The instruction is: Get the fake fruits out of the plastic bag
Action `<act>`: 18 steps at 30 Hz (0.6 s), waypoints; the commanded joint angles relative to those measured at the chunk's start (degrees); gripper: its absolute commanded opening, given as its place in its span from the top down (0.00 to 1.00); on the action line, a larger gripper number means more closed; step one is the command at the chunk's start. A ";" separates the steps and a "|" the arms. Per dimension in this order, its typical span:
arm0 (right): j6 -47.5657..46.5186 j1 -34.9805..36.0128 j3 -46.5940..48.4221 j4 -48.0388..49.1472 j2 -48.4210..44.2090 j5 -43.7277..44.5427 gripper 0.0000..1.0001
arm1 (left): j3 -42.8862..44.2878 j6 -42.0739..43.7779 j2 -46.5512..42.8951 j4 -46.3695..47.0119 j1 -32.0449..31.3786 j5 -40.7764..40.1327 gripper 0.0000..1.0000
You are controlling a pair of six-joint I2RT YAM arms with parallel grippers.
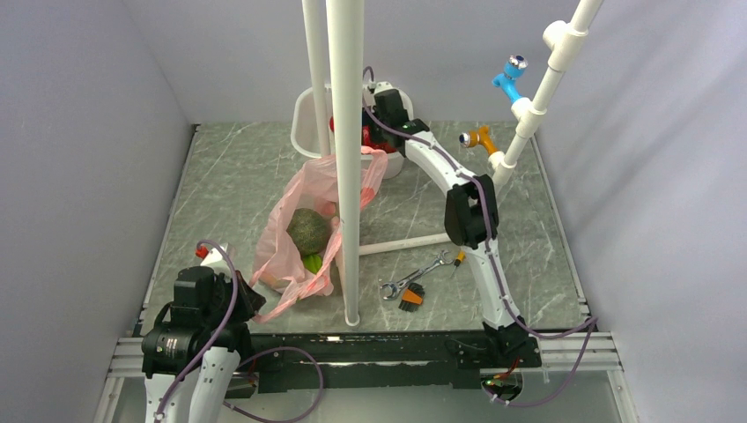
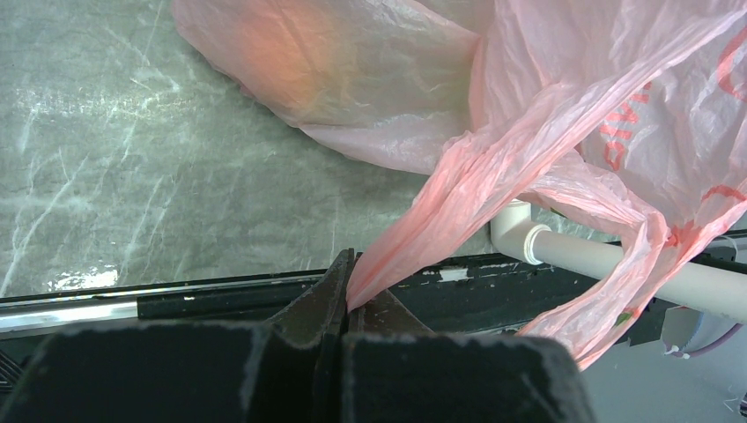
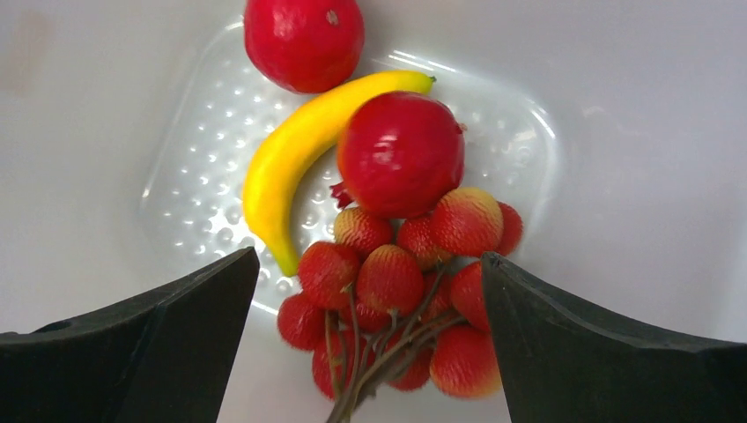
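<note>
Top view: the pink plastic bag (image 1: 304, 233) lies on the table (image 1: 229, 176) left of centre, with a dull-green ball (image 1: 308, 231) and a green piece (image 1: 313, 263) showing through it. The left arm (image 1: 198, 304) sits at the bag's near corner. The right arm (image 1: 462, 194) reaches into the white tub (image 1: 304, 123) at the far edge. A wrench (image 1: 414, 278) lies well apart to the right.

Left wrist view: the left hand (image 2: 348, 300) is clamped tight on a twisted strand of the bag, which stretches up and right over a white pipe (image 2: 599, 260).

Right wrist view: the right hand (image 3: 370, 257) is spread wide and holds nothing. Below it in the tub lie 2 red round pieces (image 3: 401, 154), a banana (image 3: 299, 154) and a red berry cluster (image 3: 396, 300) touching 1 of them.
</note>
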 commanded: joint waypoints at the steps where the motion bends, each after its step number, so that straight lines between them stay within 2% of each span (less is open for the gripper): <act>1: 1.71 0.14 -1.60 -3.75 -12.53 3.03 0.01 | 0.01 -0.02 0.23 1.87 0.29 0.77 1.00; 5: 5.58 0.08 -11.91 -5.55 -22.42 6.39 0.01 | 0.06 -0.01 0.15 1.86 0.29 0.84 1.00; 10: 11.96 0.23 -32.62 -1.87 -39.05 7.43 0.01 | 0.02 -0.21 0.42 1.92 0.29 0.54 1.00; 15: 17.73 0.89 -54.45 5.29 -52.35 -1.50 0.01 | 0.02 -0.09 0.69 1.86 0.29 0.83 1.00; 18: 17.84 3.09 -64.62 8.00 -58.91 -6.67 0.15 | 0.01 0.01 0.40 1.86 0.28 0.94 1.00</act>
